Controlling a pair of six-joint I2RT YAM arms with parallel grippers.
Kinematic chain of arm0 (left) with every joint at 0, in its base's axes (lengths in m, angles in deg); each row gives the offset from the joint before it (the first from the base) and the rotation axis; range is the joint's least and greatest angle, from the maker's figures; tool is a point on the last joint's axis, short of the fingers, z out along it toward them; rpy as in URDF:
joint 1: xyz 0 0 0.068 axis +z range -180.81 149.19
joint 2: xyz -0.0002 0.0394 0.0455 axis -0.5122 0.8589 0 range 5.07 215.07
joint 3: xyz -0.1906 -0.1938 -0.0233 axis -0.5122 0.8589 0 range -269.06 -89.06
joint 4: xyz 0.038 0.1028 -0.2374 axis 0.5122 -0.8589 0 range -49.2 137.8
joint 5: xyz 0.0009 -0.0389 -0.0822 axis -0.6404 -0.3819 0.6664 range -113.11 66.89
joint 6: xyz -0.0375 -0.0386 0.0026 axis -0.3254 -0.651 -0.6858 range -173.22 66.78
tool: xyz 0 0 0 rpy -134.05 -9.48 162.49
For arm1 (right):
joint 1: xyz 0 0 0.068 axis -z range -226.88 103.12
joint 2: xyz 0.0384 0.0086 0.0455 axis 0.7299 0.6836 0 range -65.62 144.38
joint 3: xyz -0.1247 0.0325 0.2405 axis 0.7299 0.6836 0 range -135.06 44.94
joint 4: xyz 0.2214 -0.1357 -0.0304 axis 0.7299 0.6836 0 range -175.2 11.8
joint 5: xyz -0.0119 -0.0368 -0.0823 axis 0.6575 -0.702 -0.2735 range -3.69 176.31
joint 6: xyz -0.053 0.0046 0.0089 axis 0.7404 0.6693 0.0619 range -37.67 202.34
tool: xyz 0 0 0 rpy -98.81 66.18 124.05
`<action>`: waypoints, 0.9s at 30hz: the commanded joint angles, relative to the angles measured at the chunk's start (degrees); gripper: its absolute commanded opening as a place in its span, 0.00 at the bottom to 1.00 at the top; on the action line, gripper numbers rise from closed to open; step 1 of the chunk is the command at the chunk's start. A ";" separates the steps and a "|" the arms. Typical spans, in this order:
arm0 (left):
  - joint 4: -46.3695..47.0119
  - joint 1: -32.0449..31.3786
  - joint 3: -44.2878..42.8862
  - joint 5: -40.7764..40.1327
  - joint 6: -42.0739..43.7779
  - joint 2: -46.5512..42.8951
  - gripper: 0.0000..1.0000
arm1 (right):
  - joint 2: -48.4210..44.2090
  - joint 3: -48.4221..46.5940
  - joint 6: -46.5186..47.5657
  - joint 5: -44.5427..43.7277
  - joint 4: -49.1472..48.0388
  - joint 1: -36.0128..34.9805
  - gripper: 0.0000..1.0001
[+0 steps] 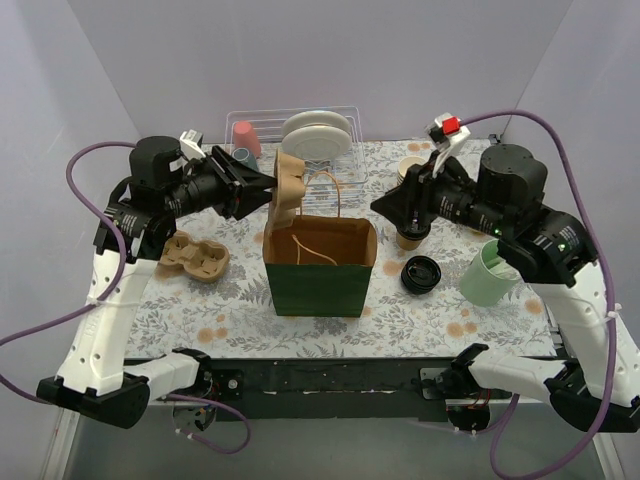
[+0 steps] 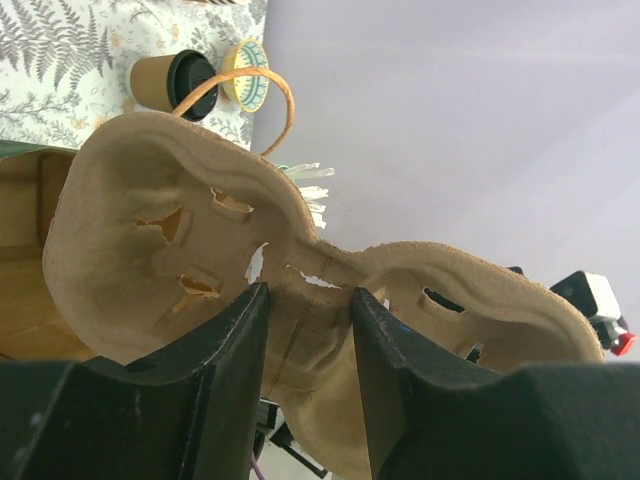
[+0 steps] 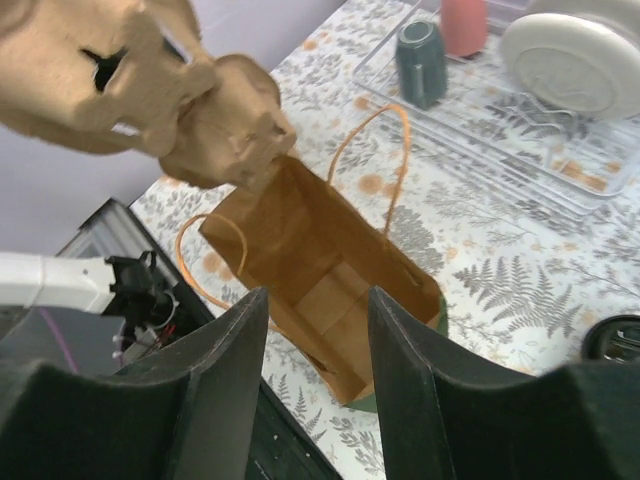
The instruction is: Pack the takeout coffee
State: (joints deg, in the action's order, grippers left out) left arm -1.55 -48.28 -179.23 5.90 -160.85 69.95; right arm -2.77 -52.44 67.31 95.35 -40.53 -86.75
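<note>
A: While the left gripper (image 1: 262, 186) is clamped on the moulded brown pulp cup carrier (image 1: 288, 185), holding it on edge over the open green-and-brown paper bag (image 1: 320, 264), where is the coffee?

B: The brown kraft-paper cup with the black plastic lid (image 1: 411, 236) stands on the fern-print table cover (image 1: 250, 320), right of the bag, just under the right gripper (image 1: 384, 205). In the left wrist view it shows past the carrier's rim (image 2: 172, 80).

A: Is the right gripper on it?

B: No. Its fingers (image 3: 228, 372) are apart with nothing between them, aimed toward the bag.

A: How should it be taken?

B: My judgement: thin paper walls dent easily and the lid may pop if squeezed near the rim. If filled, it is heavier and spillable. Grip the mid-body lightly and keep it upright.

A: Anything close by?

B: A loose black round lid (image 1: 421, 273) and a pale green plastic cup (image 1: 487, 272) are near.
</note>
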 commanded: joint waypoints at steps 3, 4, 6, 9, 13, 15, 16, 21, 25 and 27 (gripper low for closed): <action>-7.26 -0.54 -1.16 -0.54 0.41 -0.02 0.24 | 0.08 7.47 -2.37 8.19 -8.54 -0.11 0.52; -7.26 -0.63 -0.54 -0.80 0.58 -0.45 0.24 | 0.69 7.38 -2.38 8.10 -8.45 -0.11 0.52; -7.35 -0.72 0.87 -0.71 1.11 -0.72 0.24 | 0.96 7.47 -2.29 7.84 -8.19 -0.11 0.51; -8.57 -1.51 1.49 -1.41 1.99 -0.11 0.22 | 1.31 7.73 -2.55 7.05 -7.49 -0.03 0.51; -10.95 -4.57 -0.35 -6.24 2.52 1.56 0.18 | 2.36 6.07 -3.69 6.17 -6.26 -0.11 0.51; -11.21 -6.07 -0.88 -9.14 2.26 2.26 0.18 | 2.72 5.02 -3.87 5.56 -5.29 -0.11 0.51; -10.95 -7.82 -0.97 -10.20 2.34 3.05 0.18 | 2.89 4.49 -3.87 5.03 -4.42 -0.11 0.51; -10.95 -13.80 -1.85 -16.61 1.47 6.13 0.19 | 2.63 4.65 -2.56 4.85 -3.00 -0.11 0.51; -11.21 -18.11 -3.69 -19.95 0.59 8.68 0.19 | 0.18 9.22 0.69 11.85 -6.16 -0.11 0.51; -12.44 -19.08 -5.27 -21.10 0.32 10.08 0.19 | -0.88 11.41 2.28 14.15 -8.61 -0.11 0.51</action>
State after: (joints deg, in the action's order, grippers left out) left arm -12.17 -65.11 -180.33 -10.03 -159.65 79.20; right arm -0.56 -44.18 65.97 103.07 -45.04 -86.75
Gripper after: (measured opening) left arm 0.364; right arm 0.512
